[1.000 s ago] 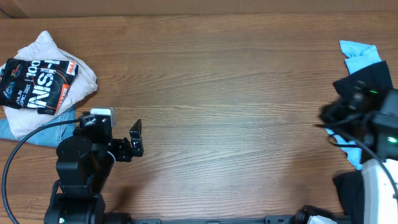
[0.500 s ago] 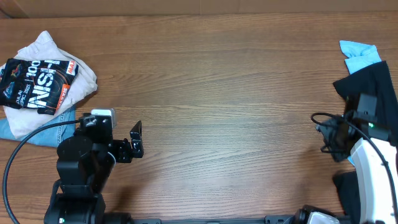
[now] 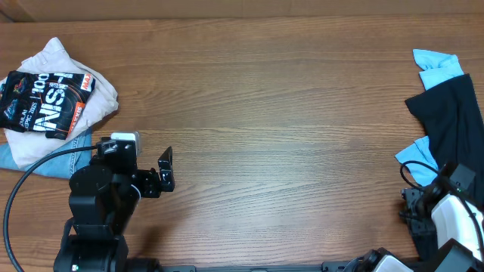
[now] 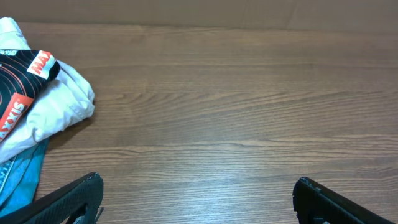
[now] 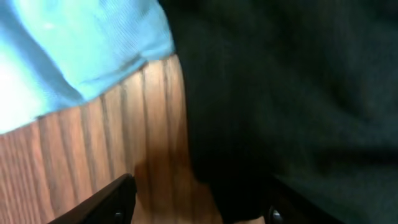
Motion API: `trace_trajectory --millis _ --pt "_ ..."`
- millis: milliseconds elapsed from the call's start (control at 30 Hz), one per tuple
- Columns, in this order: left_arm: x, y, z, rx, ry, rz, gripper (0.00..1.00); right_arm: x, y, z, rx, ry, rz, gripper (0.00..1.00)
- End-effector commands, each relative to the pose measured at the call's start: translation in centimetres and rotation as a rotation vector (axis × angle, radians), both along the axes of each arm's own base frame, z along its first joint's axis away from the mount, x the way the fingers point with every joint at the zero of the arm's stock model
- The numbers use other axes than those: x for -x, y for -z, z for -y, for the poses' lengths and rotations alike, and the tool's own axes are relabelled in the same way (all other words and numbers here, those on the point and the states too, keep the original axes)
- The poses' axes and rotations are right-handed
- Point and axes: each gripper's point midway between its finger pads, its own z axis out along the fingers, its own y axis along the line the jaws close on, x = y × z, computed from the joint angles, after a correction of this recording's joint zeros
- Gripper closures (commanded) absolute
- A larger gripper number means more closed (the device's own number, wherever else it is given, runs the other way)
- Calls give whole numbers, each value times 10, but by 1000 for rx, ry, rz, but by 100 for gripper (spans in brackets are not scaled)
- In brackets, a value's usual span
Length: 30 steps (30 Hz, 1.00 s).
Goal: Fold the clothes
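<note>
Nearest to us, the left claw point(image 4: 196, 205) hangs high over bare wood with its fingers spread wide and nothing between them. The right claw point(image 5: 193, 208) sits at the near right corner, its fingers also apart. The gap between them shows only wood grain and the edge of dark cloth, and we see nothing pinched.

Just beyond that claw lies the black shirt point(image 3: 454, 113), crumpled in a heap at the right edge of the worktop point(image 3: 287, 136) and partly off our overhead view. It lies over a light blue shirt point(image 3: 436, 66), which peeks out at its near and far sides.

We judge the fold has not begun: the step in hand is fetching the shirt. Next, the right claw needs to close on an edge of black fabric alone, leaving the blue one behind, and drag it to the open middle for spreading.

Further off on the left, a printed black garment point(image 3: 45, 102) rests on a white garment point(image 3: 57, 53). The worktop is brown wood-grain, with a plain tan strip past its far edge; the room beyond is hidden.
</note>
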Motion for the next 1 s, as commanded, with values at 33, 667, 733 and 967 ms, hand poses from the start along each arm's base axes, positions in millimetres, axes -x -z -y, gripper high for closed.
trace_trajectory --millis 33,667,733,967 --pt "0 -11 0 16 -2 23 0 13 12 -1 16 6 -36 34" --pt "-1 -11 0 15 -2 25 0 -59 -79 -13 -91 -270 207 96" --pt "-1 -11 0 15 -2 25 0 -82 -123 -17 -59 -381 303 96" --pt "-1 -11 0 16 -1 23 0 -145 -232 -88 28 -834 530 96"
